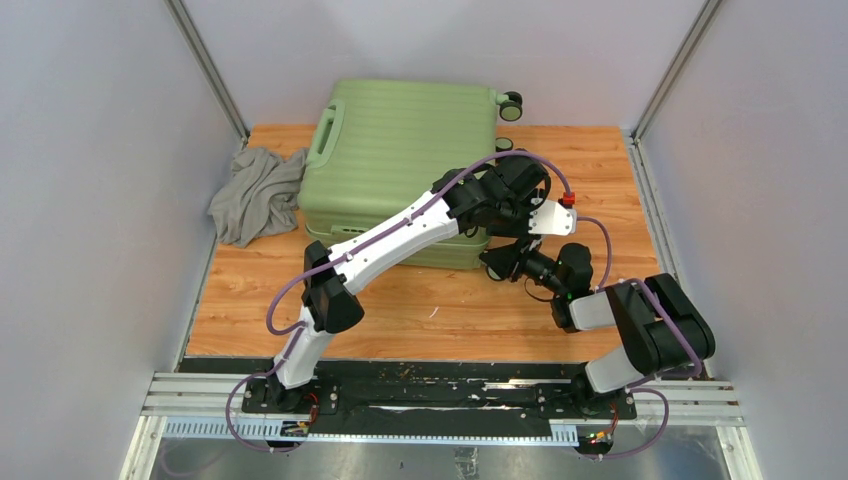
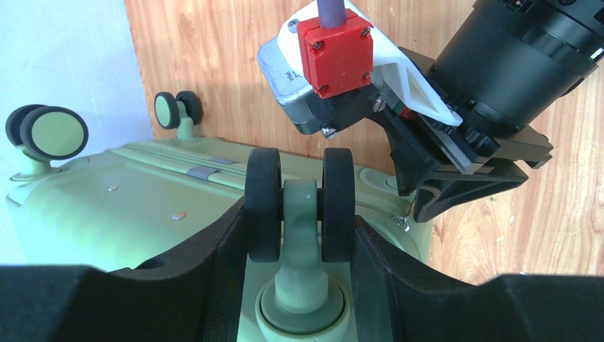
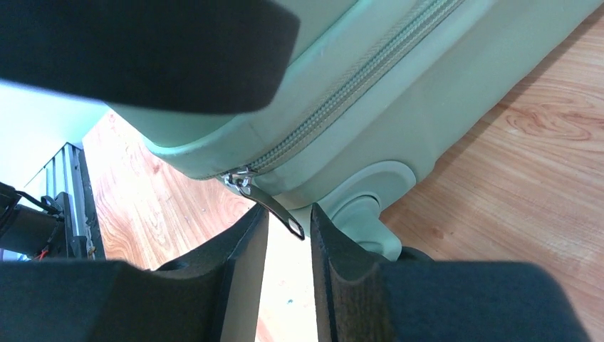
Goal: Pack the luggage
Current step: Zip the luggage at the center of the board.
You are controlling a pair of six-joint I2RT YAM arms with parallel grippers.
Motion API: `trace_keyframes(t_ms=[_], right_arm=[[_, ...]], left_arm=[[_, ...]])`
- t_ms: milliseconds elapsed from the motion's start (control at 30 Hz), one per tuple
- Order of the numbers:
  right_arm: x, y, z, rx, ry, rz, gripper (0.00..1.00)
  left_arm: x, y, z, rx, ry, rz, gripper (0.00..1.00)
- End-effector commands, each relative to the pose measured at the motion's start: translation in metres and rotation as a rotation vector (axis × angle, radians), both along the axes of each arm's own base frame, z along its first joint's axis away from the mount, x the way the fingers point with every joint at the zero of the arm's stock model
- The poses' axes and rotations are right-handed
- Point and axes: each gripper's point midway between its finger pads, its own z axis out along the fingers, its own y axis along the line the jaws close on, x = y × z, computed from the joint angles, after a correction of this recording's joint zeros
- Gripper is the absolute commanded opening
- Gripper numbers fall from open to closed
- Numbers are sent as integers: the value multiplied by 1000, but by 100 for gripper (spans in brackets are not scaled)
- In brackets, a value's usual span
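while the light-green ribbed hard-shell suitcase (image 1: 400,150) is laid shut on the wooden table (image 1: 400,310), its black twin wheel (image 2: 263,203) is clamped by the left gripper (image 2: 299,228); the right gripper (image 3: 288,221) is parted (metal zipper pull (image 3: 267,205) loose between).

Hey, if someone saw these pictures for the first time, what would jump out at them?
The big light-green luggage lies closed at the far middle of the table, a crumpled grey cloth beside its left edge. The left pincer clasps one twin wheel at its near right corner, and the right pincer stands open around the dangling zip pull.
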Motion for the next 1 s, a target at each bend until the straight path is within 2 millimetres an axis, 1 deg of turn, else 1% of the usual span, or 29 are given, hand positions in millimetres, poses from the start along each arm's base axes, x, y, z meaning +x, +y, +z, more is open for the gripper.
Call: trace_keyframes(t_ms=[0,133,167,267,433,667,767,867,967], right_arm=[[6,0,20,30,-79,3,32],[4,3,25,31,-91,23,33],[5,3,27,32,-95,25,31],[5,3,27,31,-90,23,21],[1,2,31,36,-103,20,1],[-10,2,35,9,-121,-18,0],[-14,7,30,-17,-121,-33,0],[-19,15,26,-42,-129,-47,0],[-22,22,28,-62,-153,-70,0]], left_arm=[[-13,0,194,-434,-313,-43,0],[-14,0,193,-435,-309,-41,0],[-13,0,193,-436,-308,-40,0],[-13,0,193,-436,-308,-38,0],[-13,0,192,-434,-305,-34,0],[-11,-3,188,-432,-296,-28,0],[-10,-6,189,-446,-292,-15,0],[-6,-8,195,-481,-288,14,0],[-3,-13,194,-510,-275,41,0]])
